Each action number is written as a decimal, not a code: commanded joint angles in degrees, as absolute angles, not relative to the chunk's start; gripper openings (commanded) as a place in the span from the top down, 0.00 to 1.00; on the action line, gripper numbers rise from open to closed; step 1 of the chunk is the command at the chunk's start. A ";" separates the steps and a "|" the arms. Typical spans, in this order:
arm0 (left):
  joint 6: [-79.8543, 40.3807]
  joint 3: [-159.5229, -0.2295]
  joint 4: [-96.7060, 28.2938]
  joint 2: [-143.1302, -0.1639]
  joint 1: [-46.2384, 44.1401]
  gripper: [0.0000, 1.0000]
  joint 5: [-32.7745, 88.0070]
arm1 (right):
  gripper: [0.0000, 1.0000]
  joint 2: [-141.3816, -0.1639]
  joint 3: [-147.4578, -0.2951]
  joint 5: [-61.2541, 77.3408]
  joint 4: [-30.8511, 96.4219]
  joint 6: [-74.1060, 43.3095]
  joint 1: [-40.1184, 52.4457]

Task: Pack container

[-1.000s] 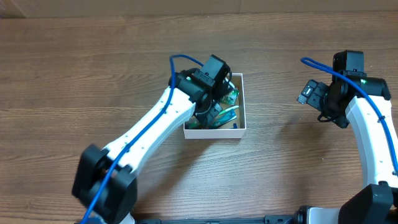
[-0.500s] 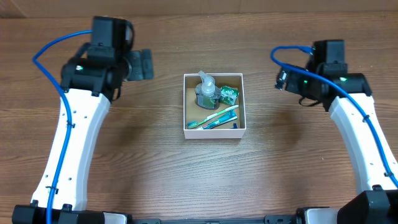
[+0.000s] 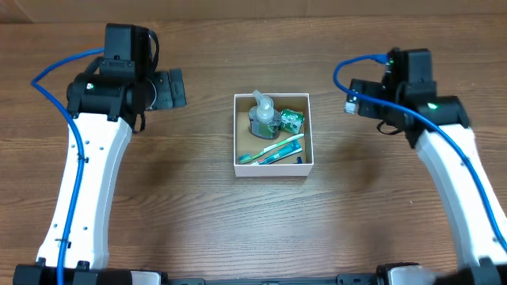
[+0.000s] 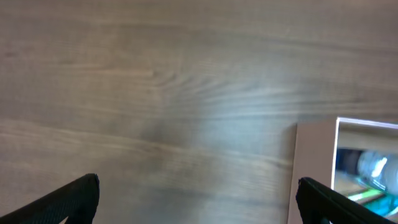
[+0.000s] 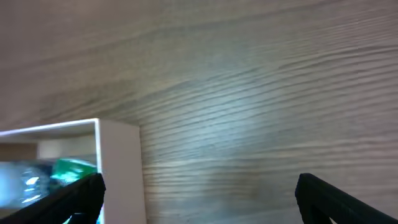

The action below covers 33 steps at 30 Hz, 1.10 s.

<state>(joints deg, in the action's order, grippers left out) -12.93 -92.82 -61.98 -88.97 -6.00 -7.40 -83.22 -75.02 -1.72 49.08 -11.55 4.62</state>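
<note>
A square white cardboard container (image 3: 269,169) sits on a wood-grain table (image 3: 238,229) between the left gripper (image 3: 179,87) and right gripper (image 3: 351,101), both spread and empty.

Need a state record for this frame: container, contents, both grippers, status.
container: white-walled square box, mid-table, open top
contents: pump bottle at the back, green packet beside it, toothbrushes lying flat in front
left gripper: open, empty, off to the box's left, not touching it
right gripper: open, empty, off to the box's right, not touching it
table: wood grain
status: items sit in the box; neither arm holds anything
</note>
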 commanded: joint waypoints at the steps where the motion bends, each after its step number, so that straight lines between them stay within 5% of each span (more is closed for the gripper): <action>1: -11.31 -88.68 -61.73 -80.07 -6.72 0.00 -6.09 | 0.00 -74.26 -75.35 -0.78 50.22 -15.09 2.44; 15: -8.99 -54.33 -52.40 -24.53 -7.14 0.00 -6.17 | 0.00 -37.12 -43.86 -3.79 43.38 -15.70 2.22; 33: -8.99 -54.08 -70.30 -20.93 -7.14 0.00 -6.17 | 0.00 -36.51 -42.70 -3.64 47.83 -15.03 2.22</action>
<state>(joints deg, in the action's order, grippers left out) -10.11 -54.39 -70.35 -21.12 -6.76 -5.82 -36.38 -42.98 -3.46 47.75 -15.33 2.24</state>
